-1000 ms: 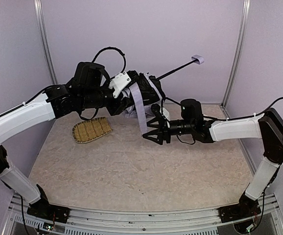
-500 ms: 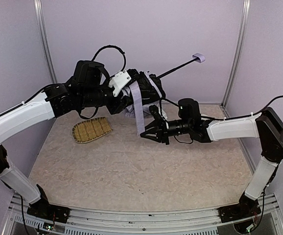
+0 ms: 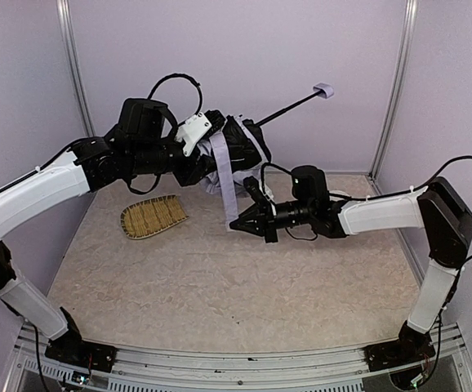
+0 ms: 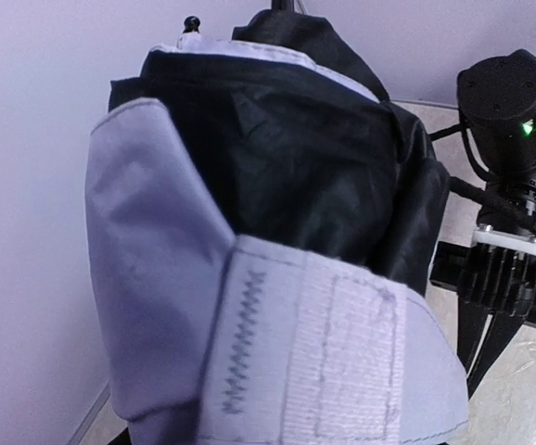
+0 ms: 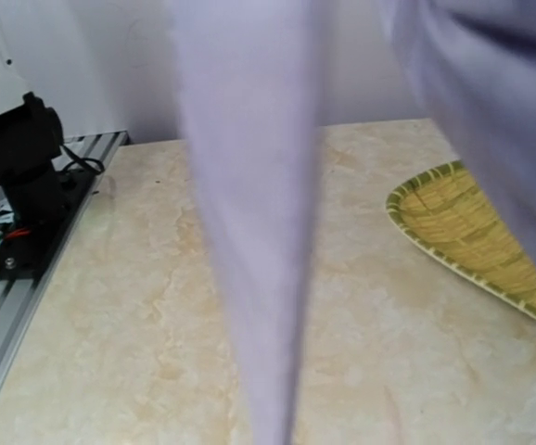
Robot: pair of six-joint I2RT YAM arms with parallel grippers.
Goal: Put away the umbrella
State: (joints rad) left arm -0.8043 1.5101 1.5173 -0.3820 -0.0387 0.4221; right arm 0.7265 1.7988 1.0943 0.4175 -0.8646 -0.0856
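- Left claw (image 3: 214, 153) is up in the air over the back of the bench (image 3: 220, 286), closed around the bunched umbrella (image 3: 240, 147). Its fingers are buried in the cloth, so I can only say the jaws stand part-way apart with the bundle between them.
- The umbrella hangs clear of the bench, with nothing under it but air. The canopy is crumpled, black lining (image 4: 296, 167) outward and lavender-grey edging folded over it.
- The thin black shaft (image 3: 289, 109) sticks out of the bundle, slanting up and to the right toward the back wall. The small lavender handle (image 3: 323, 90) sits at its far end.
- The strap (image 3: 229, 192) drops straight down from the bundle. From the left wrist a stitched fuzzy patch on it fills the near view (image 4: 324, 362).
- Right claw (image 3: 242, 225) reaches in low from the right, fingers pressed fully together. The strap's lower end meets the tips and looks pinched there. From the right wrist the strap (image 5: 249, 232) is a blurred band narrowing to the bottom edge.
- Straw tray (image 3: 153, 217) lies flat on the bench to the left, well apart from both claws.
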